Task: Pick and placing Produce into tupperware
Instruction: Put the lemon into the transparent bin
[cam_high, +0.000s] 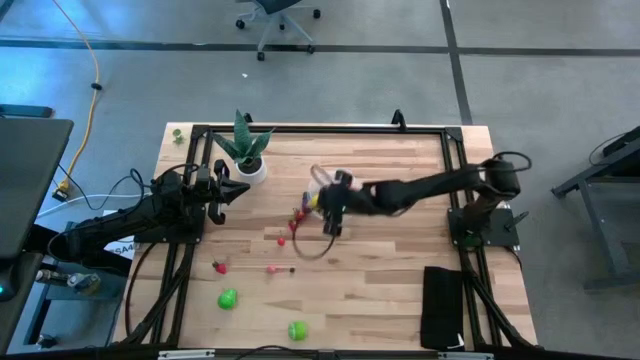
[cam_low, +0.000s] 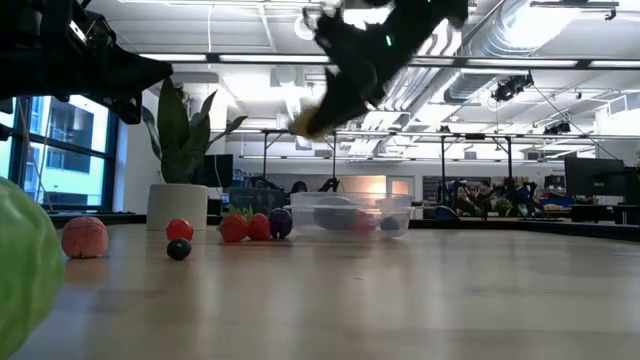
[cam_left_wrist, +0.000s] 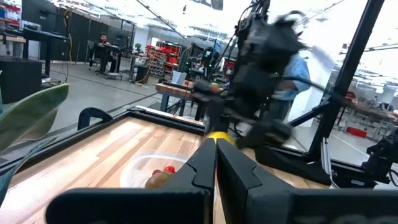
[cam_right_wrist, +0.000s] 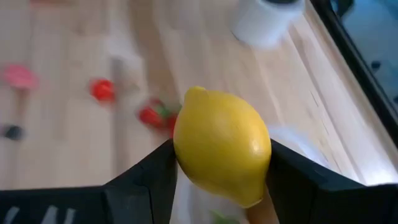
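Note:
My right gripper (cam_high: 322, 205) reaches from the table's right to its middle and is shut on a yellow lemon (cam_right_wrist: 221, 146). In the low view the lemon (cam_low: 310, 122) hangs high above the table, up and slightly left of the clear tupperware (cam_low: 350, 215). The tupperware (cam_left_wrist: 149, 169) rests on its base and has red pieces inside. Strawberries (cam_low: 247, 227) and a purple fruit (cam_low: 281, 222) lie on the table beside it. My left gripper (cam_high: 228, 190) waits shut near the white pot. My right gripper pinches the lemon between its two fingers, one finger (cam_right_wrist: 152, 171) on each long side of the fruit's middle (cam_right_wrist: 186, 155). It comes slanting down from the table's right. The lemon is lifted clear of the table, its pointed end (cam_right_wrist: 196, 92) facing away from the wrist.
A spiky plant in a white pot (cam_high: 245, 160) stands at the far left. Loose produce lies toward the near left: two green balls (cam_high: 228, 298) (cam_high: 297, 330), red pieces (cam_high: 219, 266) and a dark berry (cam_low: 178, 249). A black pad (cam_high: 440, 305) lies near right. A black frame edges the table.

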